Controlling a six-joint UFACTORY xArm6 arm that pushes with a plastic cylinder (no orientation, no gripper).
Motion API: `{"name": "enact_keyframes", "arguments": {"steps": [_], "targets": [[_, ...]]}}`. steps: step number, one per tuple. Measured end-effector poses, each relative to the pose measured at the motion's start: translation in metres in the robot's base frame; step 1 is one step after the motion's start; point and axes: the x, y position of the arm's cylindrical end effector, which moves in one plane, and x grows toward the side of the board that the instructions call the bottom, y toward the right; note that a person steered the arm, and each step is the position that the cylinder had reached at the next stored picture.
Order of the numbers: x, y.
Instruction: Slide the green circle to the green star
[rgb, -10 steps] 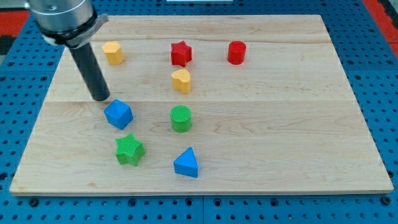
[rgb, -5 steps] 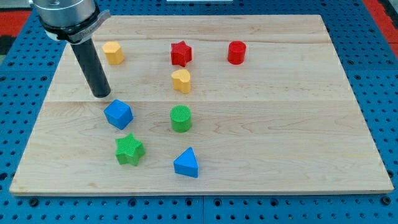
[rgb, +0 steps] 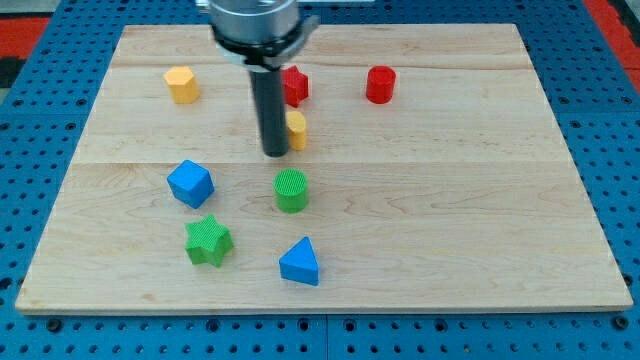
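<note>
The green circle stands near the middle of the wooden board. The green star lies below and to its left, apart from it. My tip rests on the board just above the green circle, slightly to its left, with a small gap between them. The rod rises from the tip toward the view's top and covers part of the yellow block and the red star.
A blue cube-like block sits above the green star. A blue triangle lies below the green circle. A yellow hexagon is at the upper left and a red cylinder at the upper right.
My tip has moved to the view's right, from beside the blue cube-like block to just above the green circle. No block has moved.
</note>
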Motion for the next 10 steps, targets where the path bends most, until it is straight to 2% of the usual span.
{"name": "enact_keyframes", "arguments": {"steps": [1,2,5,7,10], "targets": [[0.010,0.034],[0.021,0.040],[0.046,0.018],[0.081,0.028],[0.081,-0.049]]}}
